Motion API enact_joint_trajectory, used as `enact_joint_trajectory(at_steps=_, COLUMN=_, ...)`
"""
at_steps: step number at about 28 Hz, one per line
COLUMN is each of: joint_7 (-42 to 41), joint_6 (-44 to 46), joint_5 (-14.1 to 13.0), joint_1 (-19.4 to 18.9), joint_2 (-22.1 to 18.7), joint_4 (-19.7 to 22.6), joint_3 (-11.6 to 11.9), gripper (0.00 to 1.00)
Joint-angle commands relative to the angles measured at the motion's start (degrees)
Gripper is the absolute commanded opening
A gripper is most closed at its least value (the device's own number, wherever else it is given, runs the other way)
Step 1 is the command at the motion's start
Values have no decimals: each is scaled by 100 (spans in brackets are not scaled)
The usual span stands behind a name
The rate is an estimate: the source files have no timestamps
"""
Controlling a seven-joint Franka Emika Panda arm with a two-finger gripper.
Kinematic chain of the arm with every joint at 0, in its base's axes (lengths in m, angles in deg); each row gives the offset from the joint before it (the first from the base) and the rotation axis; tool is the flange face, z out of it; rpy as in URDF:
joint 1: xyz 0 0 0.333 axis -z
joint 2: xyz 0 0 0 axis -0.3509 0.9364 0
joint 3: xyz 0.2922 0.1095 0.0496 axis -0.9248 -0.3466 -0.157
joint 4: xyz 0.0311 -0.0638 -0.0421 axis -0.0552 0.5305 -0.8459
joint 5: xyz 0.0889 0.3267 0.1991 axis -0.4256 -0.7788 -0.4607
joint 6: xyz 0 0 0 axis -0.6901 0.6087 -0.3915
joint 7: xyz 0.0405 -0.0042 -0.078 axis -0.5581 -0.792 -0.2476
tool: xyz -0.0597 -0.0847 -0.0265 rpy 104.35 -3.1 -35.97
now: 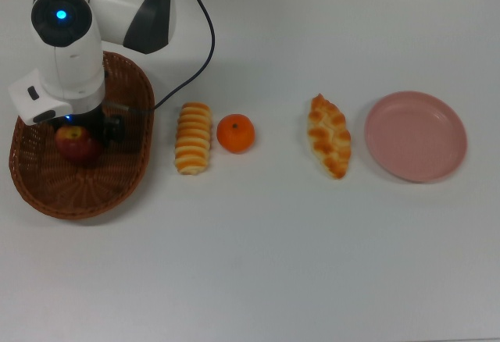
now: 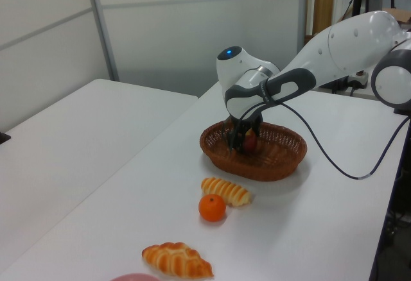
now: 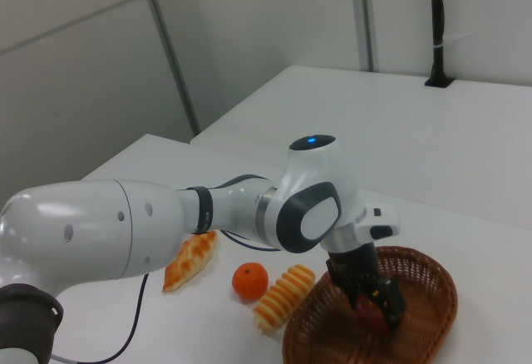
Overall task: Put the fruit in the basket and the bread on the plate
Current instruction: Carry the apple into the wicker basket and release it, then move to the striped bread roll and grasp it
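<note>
Bright, even indoor light falls from above on the white surface (image 1: 312,248). Things near the basket (image 1: 47,194) cast only faint, soft shadows; its inside is darker under the arm. No glare. All three views are sharp, without motion blur.

**Fruit, bread, basket and plate on the table**

Top view: red apple (image 1: 75,142) inside the oval wicker basket (image 1: 47,194). Right of the basket, in order: ribbed loaf (image 1: 194,137), mandarin (image 1: 235,133), braided loaf (image 1: 329,136), empty pink plate (image 1: 416,136).
</note>
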Motion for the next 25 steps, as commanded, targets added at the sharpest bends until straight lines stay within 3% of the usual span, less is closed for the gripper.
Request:
enact_joint_trajectory(at_steps=1, joint_7=1, joint_6=41, joint_5=-116, joint_1=-87, joint_2=-151, joint_4=31, joint_3=-4, gripper=100)
enact_joint_trajectory(at_steps=13, joint_7=80, joint_6=796, joint_5=-169, joint_1=-491, joint_2=-450, joint_4=31, joint_3=-75, gripper=100)
enact_joint_trajectory(at_steps=16, joint_7=-16, joint_6=1218, joint_5=-765, joint_1=-631, joint_2=-687, joint_4=39, joint_3=-101, gripper=100)
enact_joint_trajectory(at_steps=18, joint_7=-95, joint_6=1368, joint_5=-968, joint_1=-719, joint_2=-818, joint_4=74, joint_3=-101, gripper=100)
enact_joint_trajectory(at_steps=25, joint_7=-69, joint_6=1395, joint_5=-1100, joint_1=-1228, joint_2=-1100, joint_4=478, joint_3=-101, gripper=100)
